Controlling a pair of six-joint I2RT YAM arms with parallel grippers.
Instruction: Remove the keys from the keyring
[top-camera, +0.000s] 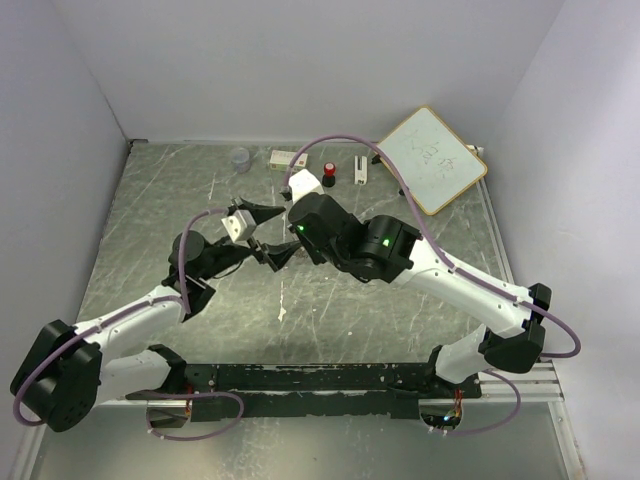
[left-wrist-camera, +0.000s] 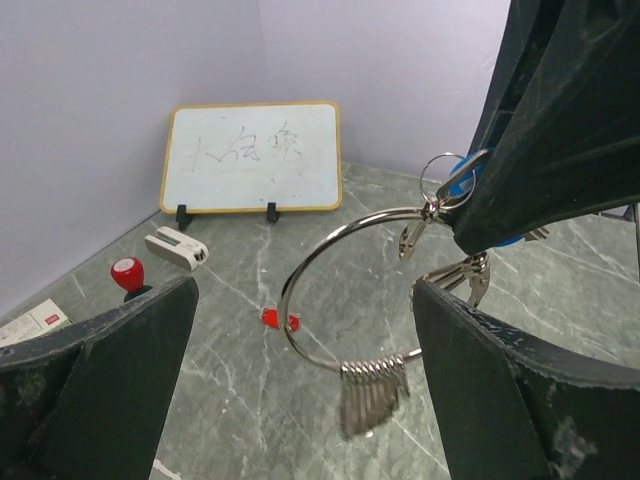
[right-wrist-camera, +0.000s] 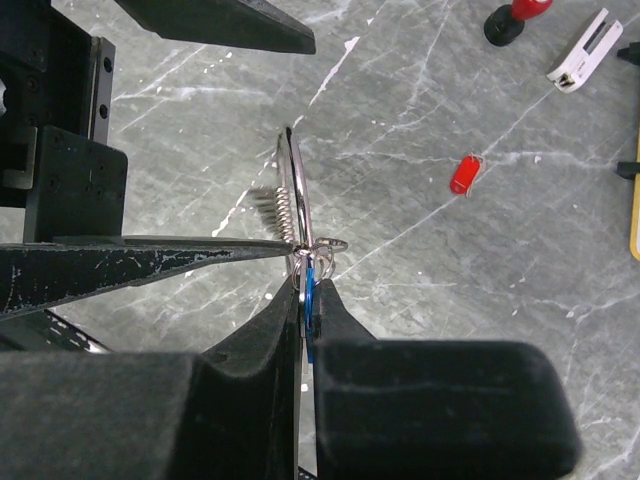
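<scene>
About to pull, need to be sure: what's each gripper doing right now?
The left gripper is open, gripping nothing.
The right gripper is shut on the blue key, keyring hanging from it.

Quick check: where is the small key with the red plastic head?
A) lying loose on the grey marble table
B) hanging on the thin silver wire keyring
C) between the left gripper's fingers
A: the red-headed key lies alone on the marble table, apart from the keyring held by the right gripper.

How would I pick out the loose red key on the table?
Start at the whiteboard in the far corner. Come forward past the upright red-topped knob onto the marble table. The red key lies flat and alone there, smaller than the knob.
</scene>
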